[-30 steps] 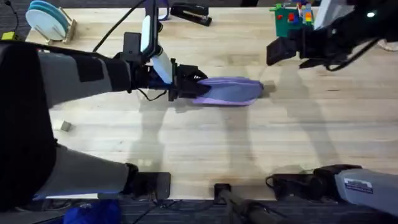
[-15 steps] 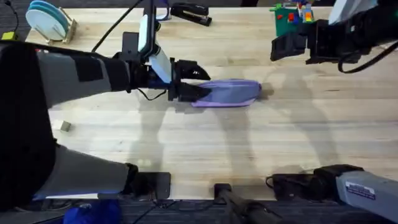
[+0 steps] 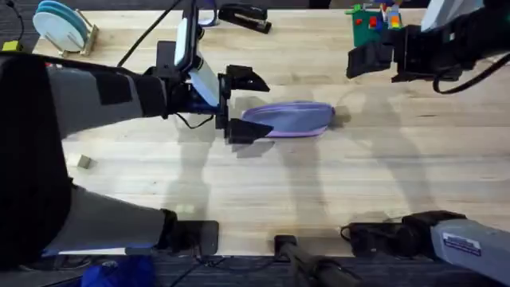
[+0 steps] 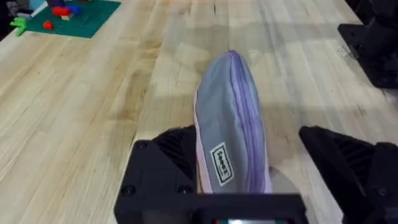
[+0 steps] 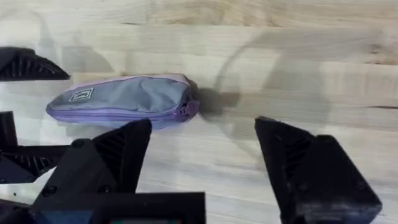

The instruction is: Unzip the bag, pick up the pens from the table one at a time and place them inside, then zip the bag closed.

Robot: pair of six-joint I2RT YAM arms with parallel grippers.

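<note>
the bag (image 3: 291, 119) lies flat on the counter (image 3: 319, 191), a lavender pouch stretched lengthwise, with its zipper line running along the top edge; in the right wrist view (image 5: 124, 99) the zipper looks shut along the part that shows, with the pull at the rounded end. a small white label sits on the bag's grey-lavender side near the end closest to the left hand.

the left hand (image 3: 243, 104) stands open at that end of the bag, its two black fingers spread wide. one finger (image 3: 247, 80) is raised clear on the far side, the other (image 3: 247, 130) lies just beside the bag's near edge. in the left wrist view the bag (image 4: 230, 124) runs straight away from between the fingers, its labelled end close against one finger (image 4: 168, 162) while the other finger (image 4: 348, 162) stands apart from it. whether the bag touches that nearer finger cannot be told.

the right hand (image 3: 368, 60) hangs well apart from the bag, beyond its far end and off toward the back of the counter. its fingers are spread open with nothing between them, as the right wrist view shows (image 5: 205, 162).

past the right hand sits a green block plate (image 3: 370, 22) with coloured bricks. a black stapler (image 3: 243, 16) lies at the back edge beyond the left hand, and blue plates (image 3: 62, 24) stand in a rack at the far corner.
</note>
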